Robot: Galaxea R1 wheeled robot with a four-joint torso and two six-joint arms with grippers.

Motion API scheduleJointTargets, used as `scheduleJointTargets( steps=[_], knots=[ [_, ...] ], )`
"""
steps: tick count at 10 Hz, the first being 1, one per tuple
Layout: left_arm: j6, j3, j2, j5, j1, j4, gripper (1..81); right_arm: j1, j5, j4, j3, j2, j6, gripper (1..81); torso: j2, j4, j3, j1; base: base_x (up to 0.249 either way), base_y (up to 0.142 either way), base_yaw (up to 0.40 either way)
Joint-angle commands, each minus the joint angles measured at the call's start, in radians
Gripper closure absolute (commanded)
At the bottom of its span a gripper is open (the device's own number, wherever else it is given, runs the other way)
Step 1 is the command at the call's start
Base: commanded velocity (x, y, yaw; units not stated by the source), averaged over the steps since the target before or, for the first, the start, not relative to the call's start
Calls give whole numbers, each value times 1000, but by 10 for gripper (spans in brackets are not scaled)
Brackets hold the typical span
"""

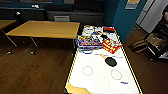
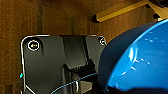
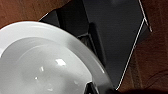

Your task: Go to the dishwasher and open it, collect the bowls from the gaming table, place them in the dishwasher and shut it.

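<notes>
A blue bowl [image 2: 140, 62] sits close against the left wrist, a white bowl [image 3: 47, 62] against the right; whether either gripper actually clamps its bowl I cannot tell. The gaming table [image 1: 100, 82] lies at twelve o'clock.

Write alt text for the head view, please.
A white-topped gaming table with yellow edging runs away from the camera, board-game boxes piled at its far end and a black paddle near the middle. A wooden table stands to its left on dark wood floor.
</notes>
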Motion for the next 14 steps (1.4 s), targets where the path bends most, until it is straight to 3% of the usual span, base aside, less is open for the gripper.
scheduleJointTargets(
  steps=[1, 8, 10, 11, 12, 14],
  knots=[
    [23, -32, 17, 17, 4, 19, 811, 0, -48, -19, 10, -15, -5, 811, 0, 0, 35, 0, 0, 0, 0],
    [35, -175, 113, 19, 52, 19, 811, -1, -50, -21, -22, 10, -5, 811, -1, 0, 178, -2, 0, 0, 0],
    [55, -146, 84, 5, 76, 19, 811, -6, -50, -20, -25, 5, -5, 811, -1, 0, 218, -3, 0, 0, 0],
    [63, -111, 54, -30, 97, 19, 811, -7, -50, -21, -17, -3, -5, 811, -2, 0, 191, -3, 0, 0, 0],
    [80, -49, 4, -72, 116, 27, 811, -11, -50, -23, 16, -33, -5, 811, -2, 0, 206, -3, 0, 0, 0],
    [81, -2, -61, -82, 127, 34, 811, -12, -61, -41, 92, -125, -5, 811, -3, 0, 214, -4, 0, 0, 0]
  ],
)
